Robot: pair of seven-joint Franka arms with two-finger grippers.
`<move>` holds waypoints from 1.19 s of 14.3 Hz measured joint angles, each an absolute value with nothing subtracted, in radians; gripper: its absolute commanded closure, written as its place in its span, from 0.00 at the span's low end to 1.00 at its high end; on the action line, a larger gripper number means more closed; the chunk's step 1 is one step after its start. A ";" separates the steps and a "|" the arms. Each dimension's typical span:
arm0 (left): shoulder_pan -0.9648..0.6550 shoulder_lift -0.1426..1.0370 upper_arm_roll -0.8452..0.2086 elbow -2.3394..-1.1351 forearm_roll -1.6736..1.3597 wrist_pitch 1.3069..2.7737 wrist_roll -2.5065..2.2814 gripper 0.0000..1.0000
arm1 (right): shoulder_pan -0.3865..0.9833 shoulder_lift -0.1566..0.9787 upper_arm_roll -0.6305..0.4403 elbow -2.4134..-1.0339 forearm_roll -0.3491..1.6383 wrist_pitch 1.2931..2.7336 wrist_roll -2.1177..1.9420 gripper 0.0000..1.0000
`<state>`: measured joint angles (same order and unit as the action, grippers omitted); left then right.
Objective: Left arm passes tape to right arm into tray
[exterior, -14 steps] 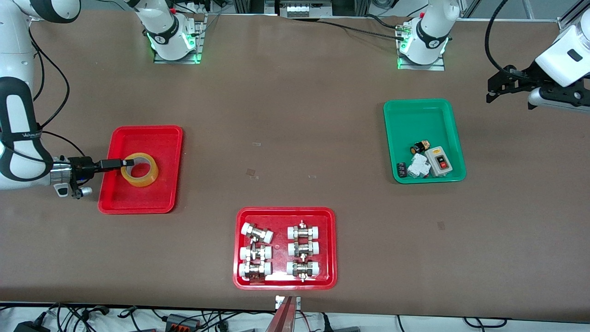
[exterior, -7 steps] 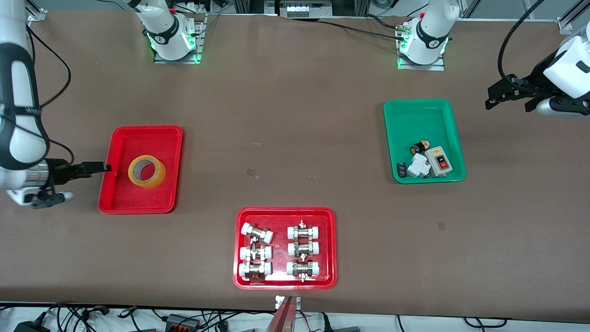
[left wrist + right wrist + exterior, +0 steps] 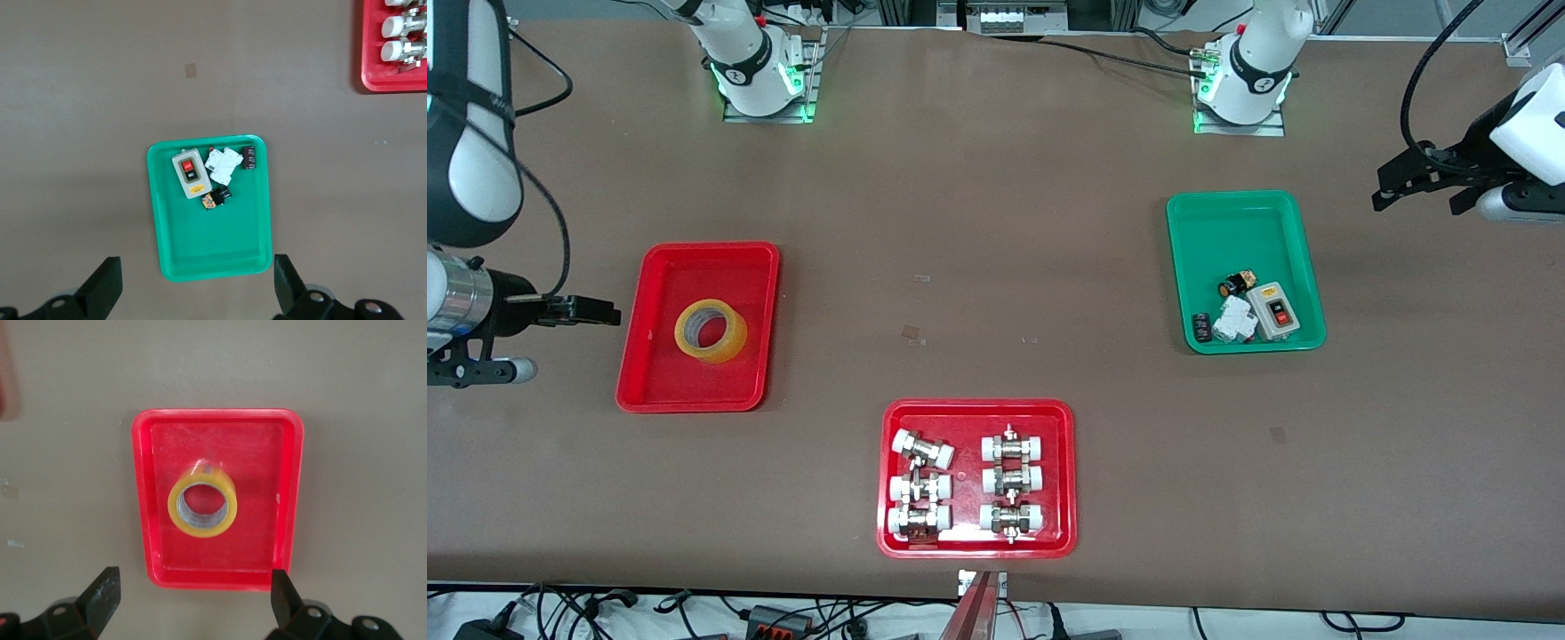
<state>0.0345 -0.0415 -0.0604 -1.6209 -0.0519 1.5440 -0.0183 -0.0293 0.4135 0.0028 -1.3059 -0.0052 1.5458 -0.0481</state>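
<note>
The yellowish tape roll [image 3: 711,331] lies flat in the narrow red tray [image 3: 660,391] at the right arm's end of the table. It also shows in the right wrist view [image 3: 203,507], in the middle of the tray [image 3: 293,487]. My right gripper [image 3: 600,312] is open and empty, in the air beside the tray's outer rim. In its wrist view it [image 3: 193,600] is over bare table just off the tray's short edge. My left gripper [image 3: 1392,185] is open and empty, up at the left arm's end of the table; in its wrist view it [image 3: 197,293] is just off the green tray's short edge.
A green tray [image 3: 1227,213] holds a switch box and small parts [image 3: 1249,309]; it also shows in the left wrist view [image 3: 167,240]. A wider red tray [image 3: 1063,480] with white-capped metal fittings [image 3: 960,484] sits near the front table edge.
My right gripper drew back from the tape in the red tray and up. My left gripper stayed in place.
</note>
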 measured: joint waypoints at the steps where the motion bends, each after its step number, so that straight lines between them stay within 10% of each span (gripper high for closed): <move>1: 0.036 -0.040 -0.060 -1.621 -0.049 1.544 -0.018 0.00 | -0.018 0.412 0.003 -1.256 -0.017 1.512 -0.038 0.00; 8: 0.042 -0.033 -0.060 -1.620 -0.020 1.544 0.016 0.00 | -0.023 0.397 -0.011 -1.160 -0.021 1.570 -0.034 0.00; 17: 0.042 -0.032 -0.060 -1.619 -0.020 1.544 0.016 0.00 | -0.025 0.166 -0.011 -1.478 -0.021 1.694 -0.034 0.00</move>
<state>0.0419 -0.0319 -0.0603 -1.6186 -0.0200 1.5441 0.0157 -0.0250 0.1663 -0.0109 -1.4777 -0.0208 1.6936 -0.0339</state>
